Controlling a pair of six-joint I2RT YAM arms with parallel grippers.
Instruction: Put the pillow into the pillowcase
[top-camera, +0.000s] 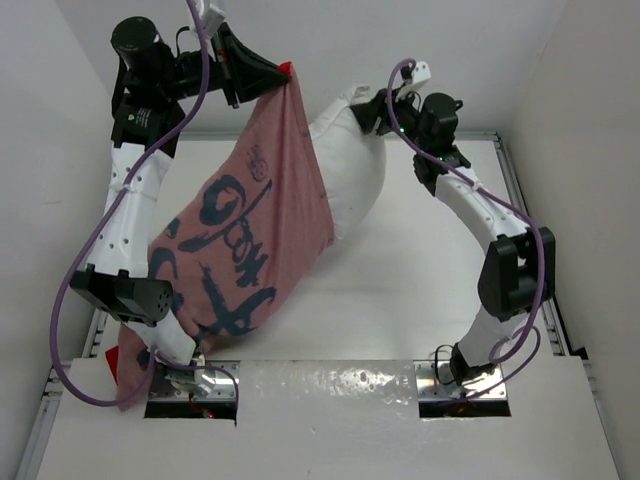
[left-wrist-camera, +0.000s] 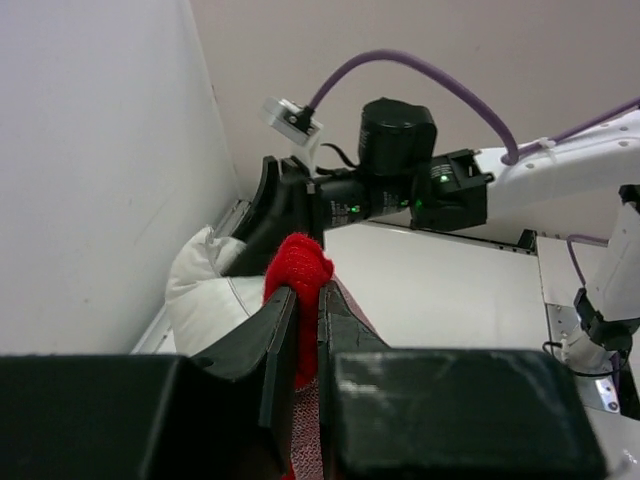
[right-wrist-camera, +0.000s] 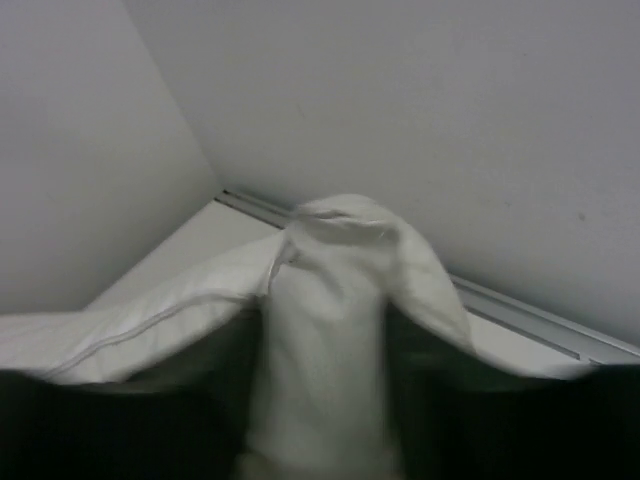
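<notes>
**Pillow (top-camera: 355, 170) only partly in its case, both lifted off the desk (top-camera: 430, 290)**

Pillow stuffing is hidden at its lower left behind the pillowcase (top-camera: 260, 220). Its white upper-right bulk bulges out in the open, raised toward the far side.

Your right end effector (top-camera: 368, 108) is partly open around the pillow's top corner, with a fold of white fabric bunched between its fingers. Your left end effector (top-camera: 283, 72) is almost fully closed, pinching a small red wad of the pillowcase's edge. The sack hangs from that pinch, its pale inside and dark lettering facing the top camera.

Watch that red pinch. Pushing the pillow deeper would drag on it and could pull the edge free, dropping the case. The right grip seems to hold only loose cover fabric, so it may slip. With one edge held, the mouth probably sags, and the stuffing could bunch there.
</notes>
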